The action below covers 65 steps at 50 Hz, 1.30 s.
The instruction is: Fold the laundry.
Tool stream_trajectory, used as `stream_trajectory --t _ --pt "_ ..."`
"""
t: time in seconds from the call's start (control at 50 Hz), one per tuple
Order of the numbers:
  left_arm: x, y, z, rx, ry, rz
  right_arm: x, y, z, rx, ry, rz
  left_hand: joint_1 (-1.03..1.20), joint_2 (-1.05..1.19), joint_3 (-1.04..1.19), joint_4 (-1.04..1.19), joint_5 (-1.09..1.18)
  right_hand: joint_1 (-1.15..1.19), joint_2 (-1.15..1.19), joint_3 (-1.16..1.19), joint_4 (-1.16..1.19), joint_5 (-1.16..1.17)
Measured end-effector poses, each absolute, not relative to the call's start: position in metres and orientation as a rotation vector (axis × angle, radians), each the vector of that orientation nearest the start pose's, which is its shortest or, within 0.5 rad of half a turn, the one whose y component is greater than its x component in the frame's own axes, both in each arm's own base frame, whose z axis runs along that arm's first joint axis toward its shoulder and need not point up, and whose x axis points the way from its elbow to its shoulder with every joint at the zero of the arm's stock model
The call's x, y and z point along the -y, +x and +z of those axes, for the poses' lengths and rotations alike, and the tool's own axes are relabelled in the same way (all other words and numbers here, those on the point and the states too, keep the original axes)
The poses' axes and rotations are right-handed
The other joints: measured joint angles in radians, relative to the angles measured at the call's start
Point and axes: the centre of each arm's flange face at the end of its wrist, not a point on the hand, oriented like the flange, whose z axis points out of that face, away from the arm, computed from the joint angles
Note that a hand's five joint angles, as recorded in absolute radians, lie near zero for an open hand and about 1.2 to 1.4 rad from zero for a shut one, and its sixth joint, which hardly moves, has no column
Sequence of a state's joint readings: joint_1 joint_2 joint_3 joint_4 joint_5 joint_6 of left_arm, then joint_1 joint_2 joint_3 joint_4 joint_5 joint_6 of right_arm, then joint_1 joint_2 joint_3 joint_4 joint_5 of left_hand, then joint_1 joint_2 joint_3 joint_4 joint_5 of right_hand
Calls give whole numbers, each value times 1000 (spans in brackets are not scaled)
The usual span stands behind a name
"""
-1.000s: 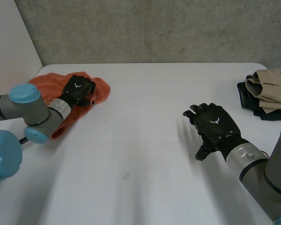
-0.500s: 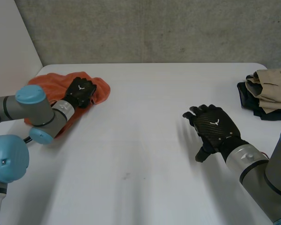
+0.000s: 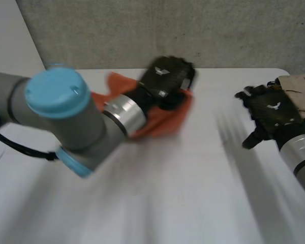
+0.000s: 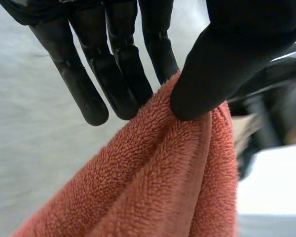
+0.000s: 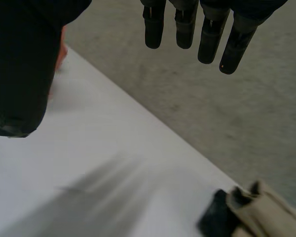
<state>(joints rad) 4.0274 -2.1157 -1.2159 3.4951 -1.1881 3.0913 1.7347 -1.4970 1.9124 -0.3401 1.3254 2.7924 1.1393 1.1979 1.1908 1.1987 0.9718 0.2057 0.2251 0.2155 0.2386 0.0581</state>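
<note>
An orange terry towel (image 3: 162, 119) hangs lifted above the table's far middle, bunched under my left hand (image 3: 166, 79). In the left wrist view the thumb (image 4: 212, 74) and straight fingers (image 4: 123, 74) pinch a fold of the towel (image 4: 153, 187). My left arm reaches across the table from the near left. My right hand (image 3: 269, 109) hovers open over the right side of the table, fingers spread and holding nothing; its fingers (image 5: 187, 27) point toward the far wall in the right wrist view.
A pile of beige cloth on dark cloth (image 3: 295, 94) lies at the table's far right edge, also seen beyond my right hand's fingertips as the pile (image 5: 251, 212). A grey concrete wall (image 3: 142, 30) rises behind the white table (image 3: 168, 203).
My left hand closed on the orange towel at the far left, then swung it up and rightward to the far middle. My right hand moved right and farther back.
</note>
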Motion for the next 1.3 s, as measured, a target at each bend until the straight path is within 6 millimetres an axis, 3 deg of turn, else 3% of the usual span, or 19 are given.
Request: stream_trajectory --t 0.06,0.08,0.1,0.14,0.16,0.26,0.36,0.4,0.44,0.52,0.62,0.66,0.84,1.14,1.3 --pt "197 -422 235 1419 -849 1524 274 190 222 -2123 -783 -2141 -7 -11 -5 -5 -4 0 0 0 0 0" --pt "189 -426 230 1423 -853 1492 276 187 223 -2127 -775 -2149 -134 -156 -155 -138 -115 0 0 0 0 0" --pt "183 -429 225 1427 -859 1464 277 186 223 -2129 -771 -2153 -134 -156 -155 -138 -115 0 0 0 0 0" --pt "170 -435 215 1441 -877 1413 280 182 225 -2137 -757 -2167 -610 -604 -574 -587 -543 0 0 0 0 0" --pt "165 -437 211 1448 -886 1391 282 180 225 -2139 -753 -2170 -713 -708 -684 -699 -653 0 0 0 0 0" --pt "159 -434 216 1459 -894 1381 287 175 225 -2145 -743 -2178 -767 -817 -804 -822 -782 0 0 0 0 0" --pt "182 -411 243 1483 -835 1485 288 175 224 -2144 -755 -2165 -767 -817 -804 -822 -782 0 0 0 0 0" --pt "207 -387 259 1520 -769 1582 287 177 222 -2135 -777 -2146 -767 -817 -804 -822 -782 0 0 0 0 0" --pt "207 -387 259 1520 -769 1582 287 177 222 -2135 -777 -2146 -767 -817 -804 -822 -782 0 0 0 0 0" --pt "243 -349 268 1609 -681 1721 281 186 220 -2101 -854 -2069 -767 -817 -804 -822 -782 0 0 0 0 0" --pt "265 -325 252 1729 -709 1788 276 194 220 -2077 -950 -1976 -767 -817 -804 -822 -780 0 0 0 0 0" --pt "270 -318 235 1812 -766 1784 274 198 217 -2088 -1001 -1915 -766 -817 -804 -822 -779 0 0 0 0 0" --pt "258 -303 175 2084 -951 1599 256 210 191 -2164 -1218 -1688 -734 -790 -783 -790 -729 0 0 0 0 0" --pt "265 -307 134 2116 -970 1583 244 204 175 -2242 -1253 -1622 -590 -653 -647 -650 -598 0 0 0 0 0" --pt "271 -310 119 2121 -1036 1590 236 202 170 -2264 -1243 -1587 -216 -298 -294 -310 -265 0 0 0 0 0"
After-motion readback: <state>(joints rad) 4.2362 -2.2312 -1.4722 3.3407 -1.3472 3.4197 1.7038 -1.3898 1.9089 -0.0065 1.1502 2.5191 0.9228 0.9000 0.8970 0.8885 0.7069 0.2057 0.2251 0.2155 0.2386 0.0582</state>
